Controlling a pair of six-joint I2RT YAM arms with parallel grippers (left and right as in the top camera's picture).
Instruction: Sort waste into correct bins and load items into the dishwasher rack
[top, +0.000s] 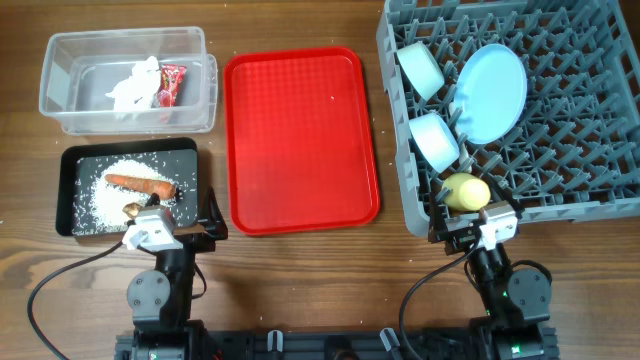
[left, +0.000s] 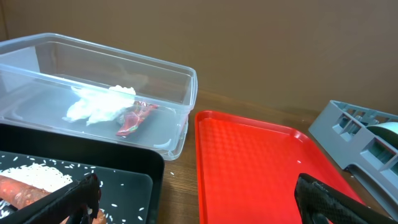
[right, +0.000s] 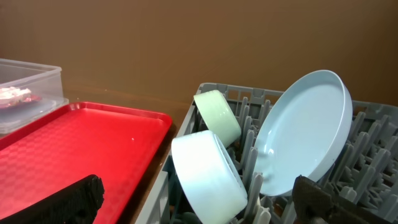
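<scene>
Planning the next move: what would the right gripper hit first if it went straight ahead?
Probably the pale blue bowl or the plate in the dishwasher rack, straight ahead of the right gripper. Height is unclear.

The red tray (top: 300, 140) is flat and bare, so it can be reached from above across its whole surface. Only narrow worktop (top: 320, 290) strips separate it from the clear tub (top: 60, 110), the black tray (top: 70, 190) and the rack (top: 600, 150). The rack's left columns are blocked by a pale green bowl (top: 420, 68), a pale blue bowl (top: 435, 140), a tilted plate (top: 492, 93) and a yellow cup (top: 465, 190) at the near edge. The right half offers open peg slots. The tub's tall walls bar sideways entry, while the black tray's rim is low.
</scene>
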